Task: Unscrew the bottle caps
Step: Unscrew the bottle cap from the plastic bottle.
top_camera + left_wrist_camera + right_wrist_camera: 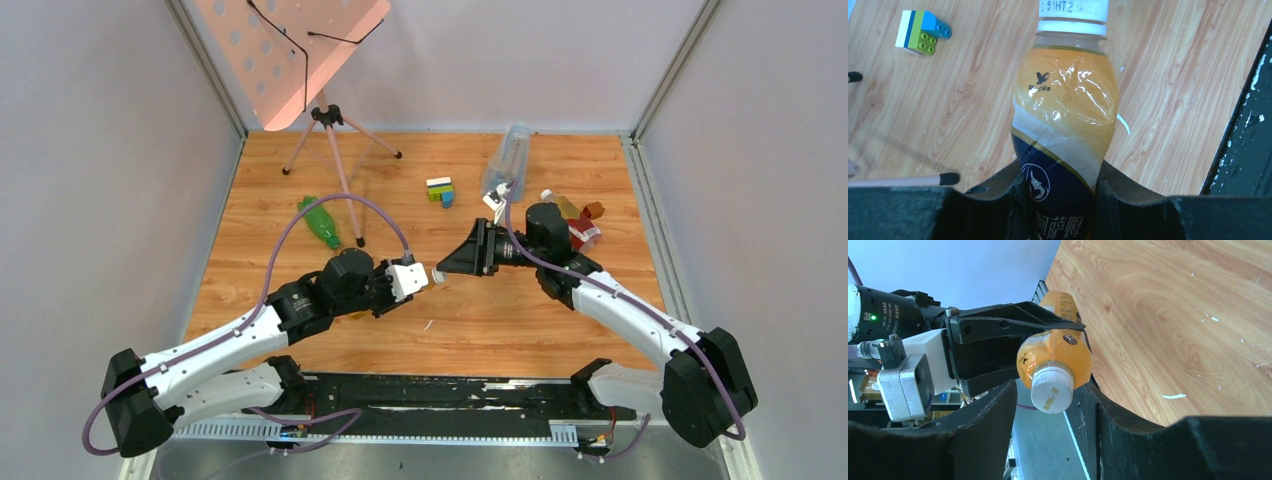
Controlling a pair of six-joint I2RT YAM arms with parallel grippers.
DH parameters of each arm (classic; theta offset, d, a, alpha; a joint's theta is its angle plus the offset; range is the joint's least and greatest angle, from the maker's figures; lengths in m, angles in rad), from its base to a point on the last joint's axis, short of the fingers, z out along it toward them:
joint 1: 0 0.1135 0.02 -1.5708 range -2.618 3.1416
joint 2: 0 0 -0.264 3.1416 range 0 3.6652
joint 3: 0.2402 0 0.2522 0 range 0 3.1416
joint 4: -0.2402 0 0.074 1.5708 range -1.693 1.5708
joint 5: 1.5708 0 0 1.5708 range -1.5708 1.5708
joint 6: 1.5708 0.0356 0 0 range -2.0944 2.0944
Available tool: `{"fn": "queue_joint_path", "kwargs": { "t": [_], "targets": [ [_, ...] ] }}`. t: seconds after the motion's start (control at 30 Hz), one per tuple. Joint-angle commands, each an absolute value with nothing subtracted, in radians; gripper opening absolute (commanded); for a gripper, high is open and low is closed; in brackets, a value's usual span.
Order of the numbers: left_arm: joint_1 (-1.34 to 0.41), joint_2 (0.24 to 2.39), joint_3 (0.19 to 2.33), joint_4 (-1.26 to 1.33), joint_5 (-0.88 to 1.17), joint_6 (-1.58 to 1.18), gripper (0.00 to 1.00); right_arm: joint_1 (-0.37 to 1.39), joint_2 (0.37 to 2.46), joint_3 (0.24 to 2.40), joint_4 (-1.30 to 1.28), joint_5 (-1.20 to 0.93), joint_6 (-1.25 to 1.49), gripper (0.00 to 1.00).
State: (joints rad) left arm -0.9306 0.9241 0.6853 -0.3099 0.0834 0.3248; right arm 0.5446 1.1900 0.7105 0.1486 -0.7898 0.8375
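Sticking out sideways over the middle of the table (540, 320), a little toward its near edge, the white cap (1051, 388) tops the amber bottle (1065, 115) with the yellow and navy label. The left claw (1060, 175) is clamped round the bottle's lower body and holds it level above the wood, cap end toward the right edge. The right claw (1049, 395) faces it with its jaws spread. One finger stands on each side of the cap, with a thin gap visible on both sides, so it is not pinching the cap. A green bottle (320, 222) lies toward the left edge. A red-labelled bottle (582, 234) lies near the right edge, partly hidden behind the right arm. Toy bricks (440, 190) and a clear bluish container (507, 160) sit toward the far edge.
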Motion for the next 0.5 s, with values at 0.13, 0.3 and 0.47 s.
{"fn": "queue_joint_path", "kwargs": {
  "t": [0.13,0.3,0.47],
  "targets": [
    [-0.938,0.925,0.7,-0.285,0.059,0.34,0.0,0.549,1.215,0.746,0.169,-0.838,0.848,0.48],
    [-0.939,0.927,0.698,-0.278,0.087,0.339,0.0,0.551,1.224,0.753,0.15,-0.859,0.81,0.35],
    [-0.939,0.933,0.702,-0.279,0.091,0.329,0.0,0.557,1.237,0.772,0.117,-0.873,0.757,0.28]
  ]
}}
